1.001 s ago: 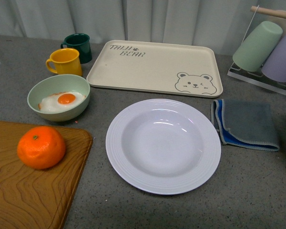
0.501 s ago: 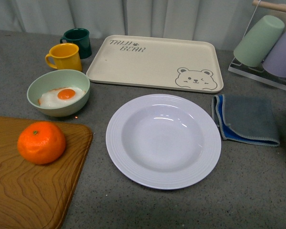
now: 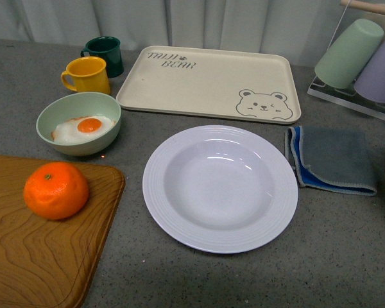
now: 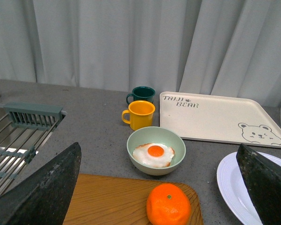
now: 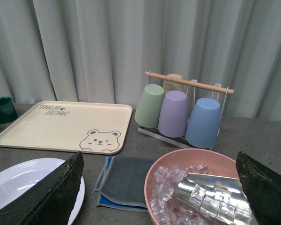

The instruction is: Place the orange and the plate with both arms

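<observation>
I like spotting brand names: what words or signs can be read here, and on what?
"TAIJI BEAR", in two lines with a small paw print, on the cream tray; the first word is stylised, so less certain.
No words, only a drawing: a winking bear face in the tray's corner.
No other writing shows in any view.

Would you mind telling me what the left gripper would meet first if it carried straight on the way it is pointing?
Probably the curtain at the back; the left gripper points almost level, so it would pass over the orange and the green bowl. Depth is unclear.
</observation>
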Robot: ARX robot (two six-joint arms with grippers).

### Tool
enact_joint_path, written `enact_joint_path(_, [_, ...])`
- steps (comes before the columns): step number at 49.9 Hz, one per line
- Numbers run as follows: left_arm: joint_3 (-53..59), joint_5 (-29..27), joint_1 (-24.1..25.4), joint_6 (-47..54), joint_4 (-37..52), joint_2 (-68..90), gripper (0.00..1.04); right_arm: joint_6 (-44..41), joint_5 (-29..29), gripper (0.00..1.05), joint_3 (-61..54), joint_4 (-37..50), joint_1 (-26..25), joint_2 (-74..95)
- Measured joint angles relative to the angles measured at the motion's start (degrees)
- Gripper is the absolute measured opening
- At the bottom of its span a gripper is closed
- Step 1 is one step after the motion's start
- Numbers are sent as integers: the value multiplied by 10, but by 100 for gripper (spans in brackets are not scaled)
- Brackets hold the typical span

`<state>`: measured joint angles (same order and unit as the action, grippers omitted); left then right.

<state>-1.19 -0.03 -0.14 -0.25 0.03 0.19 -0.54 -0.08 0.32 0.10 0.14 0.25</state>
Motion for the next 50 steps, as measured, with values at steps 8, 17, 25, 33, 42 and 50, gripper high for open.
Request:
enact_joint_path(8, [0,0,0,0,0,0,98,0,0,95,0,0,0,0])
enact_joint_path(17, [0,0,0,0,0,0,98,0,0,95,0,0,0,0])
enact_joint_path(25, [0,0,0,0,0,0,98,0,0,95,0,0,0,0])
enact_joint_path(33, [0,0,0,0,0,0,98,0,0,95,0,0,0,0])
enact_joint_path(42, [0,0,0,0,0,0,98,0,0,95,0,0,0,0])
enact_joint_path(50, [0,0,0,0,0,0,98,0,0,95,0,0,0,0])
